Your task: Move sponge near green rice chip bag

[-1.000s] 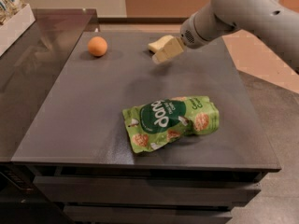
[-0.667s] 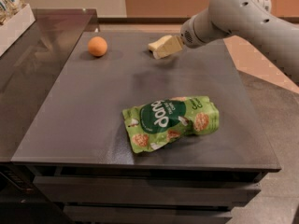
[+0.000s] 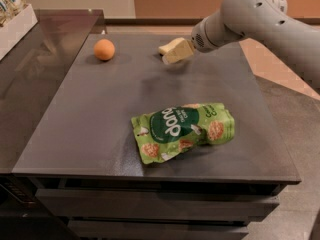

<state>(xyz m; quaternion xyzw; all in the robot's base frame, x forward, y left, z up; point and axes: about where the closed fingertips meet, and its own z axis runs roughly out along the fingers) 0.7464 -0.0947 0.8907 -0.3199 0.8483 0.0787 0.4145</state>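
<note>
The sponge (image 3: 172, 49), a pale yellow block, is at the far middle of the dark table, resting on the surface with a shadow beneath it. My gripper (image 3: 184, 48) reaches in from the right at the end of the grey arm and is open at the sponge's right end. The green rice chip bag (image 3: 182, 130) lies flat near the table's front, well apart from the sponge and closer to the camera.
A round orange fruit (image 3: 104, 49) sits at the far left of the table (image 3: 90, 124). A white box of packets (image 3: 15, 14) stands on the counter at the far left. The table's left edge borders a darker counter.
The arm's upper part has shifted slightly left and lower in view. The sponge and gripper have stayed almost in place, drifting slightly left. The bag and the orange have not moved.
</note>
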